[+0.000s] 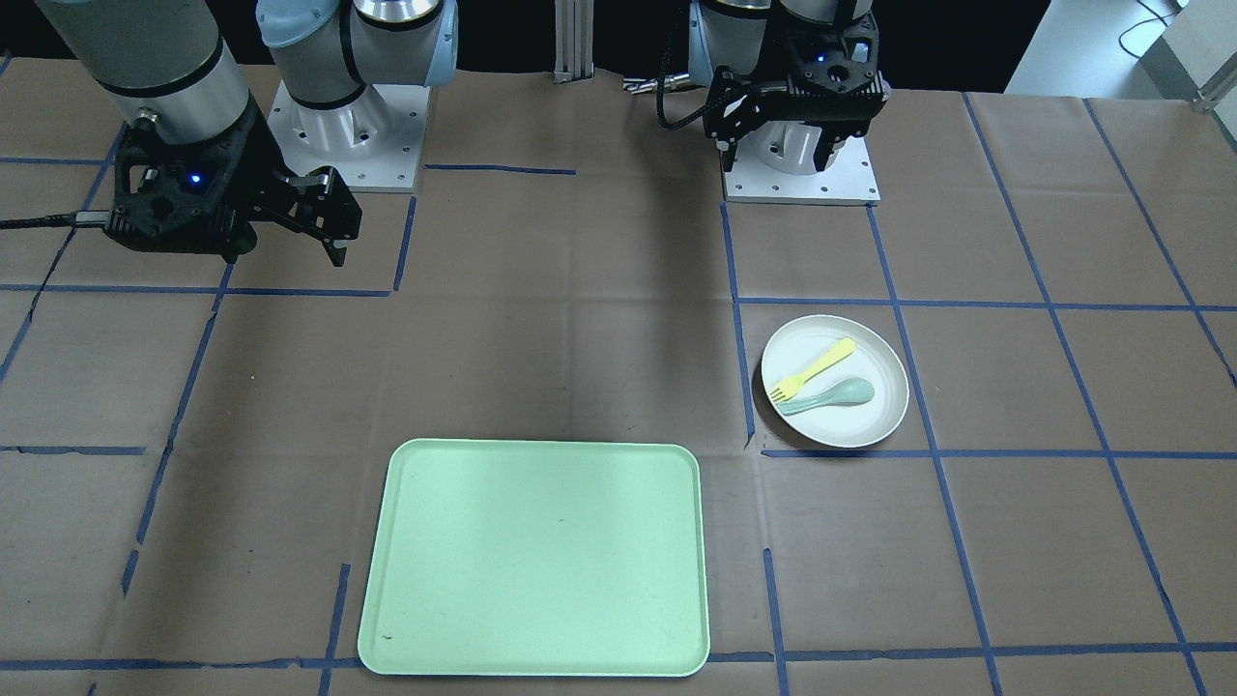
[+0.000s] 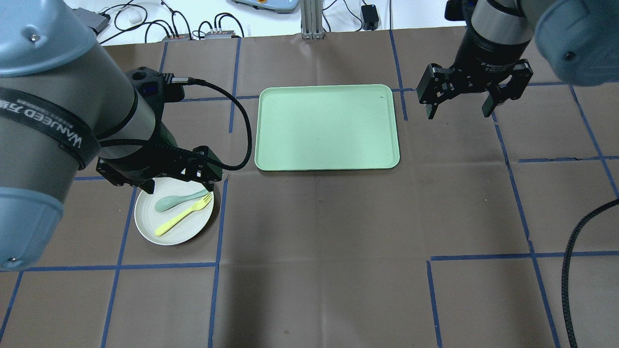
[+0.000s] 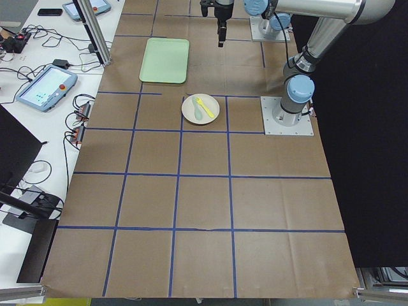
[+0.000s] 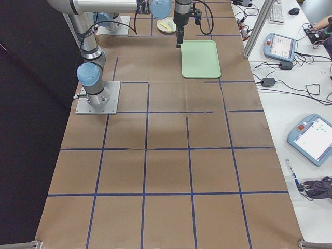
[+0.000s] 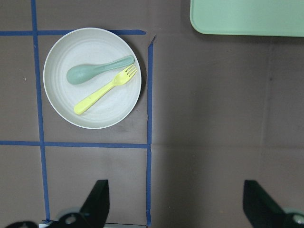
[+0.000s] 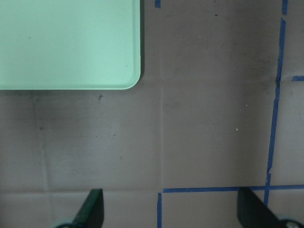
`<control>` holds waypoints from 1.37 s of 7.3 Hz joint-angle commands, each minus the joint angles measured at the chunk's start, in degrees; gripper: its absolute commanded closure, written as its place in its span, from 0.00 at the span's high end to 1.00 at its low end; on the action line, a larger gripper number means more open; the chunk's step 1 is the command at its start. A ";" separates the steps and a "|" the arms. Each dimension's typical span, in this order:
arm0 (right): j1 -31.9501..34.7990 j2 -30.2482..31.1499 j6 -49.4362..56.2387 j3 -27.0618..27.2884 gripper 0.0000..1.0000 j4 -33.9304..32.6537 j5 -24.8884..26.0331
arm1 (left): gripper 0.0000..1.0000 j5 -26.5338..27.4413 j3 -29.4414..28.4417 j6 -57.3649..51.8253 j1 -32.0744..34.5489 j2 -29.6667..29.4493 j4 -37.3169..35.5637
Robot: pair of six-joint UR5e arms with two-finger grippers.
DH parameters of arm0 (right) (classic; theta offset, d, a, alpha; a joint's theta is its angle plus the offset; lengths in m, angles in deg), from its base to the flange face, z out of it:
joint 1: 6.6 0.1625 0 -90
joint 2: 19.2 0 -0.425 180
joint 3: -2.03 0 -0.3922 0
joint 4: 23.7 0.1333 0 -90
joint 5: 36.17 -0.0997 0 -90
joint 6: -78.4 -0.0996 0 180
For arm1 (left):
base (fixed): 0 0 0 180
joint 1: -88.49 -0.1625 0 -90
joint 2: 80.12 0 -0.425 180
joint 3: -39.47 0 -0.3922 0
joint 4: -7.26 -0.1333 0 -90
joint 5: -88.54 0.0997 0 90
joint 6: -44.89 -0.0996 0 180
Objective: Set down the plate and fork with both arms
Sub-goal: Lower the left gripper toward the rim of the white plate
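Tray (image 2: pixel 329 128), mint green, lies flat. Round off-white plate (image 2: pixel 186 232) with a raised rim sits well off the tray's left side, its far rim hidden overhead by the left gripper (image 1: pixel 776 150), jaws wide apart. Right gripper (image 2: pixel 458 108), jaws also spread, hangs beside the tray's right corner. Pale yellow fork (image 2: pixel 184 220) lies on the plate beside a teal spoon (image 2: pixel 176 200).

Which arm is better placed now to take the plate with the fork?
Left. The left gripper hangs open near the plate; the right gripper is across the tray, far from it.
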 commanded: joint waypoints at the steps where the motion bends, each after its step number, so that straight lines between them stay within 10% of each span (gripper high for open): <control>1: -0.18 0.17 -0.50 -0.05 1.00 0.18 -0.17 | 1.00 0.01 0.04 0.00 0.01 0.06 -0.01; 10: 0.00 1.75 -0.95 1.26 1.00 0.18 -0.26 | 1.00 0.27 4.23 -31.44 -10.26 -3.71 -7.34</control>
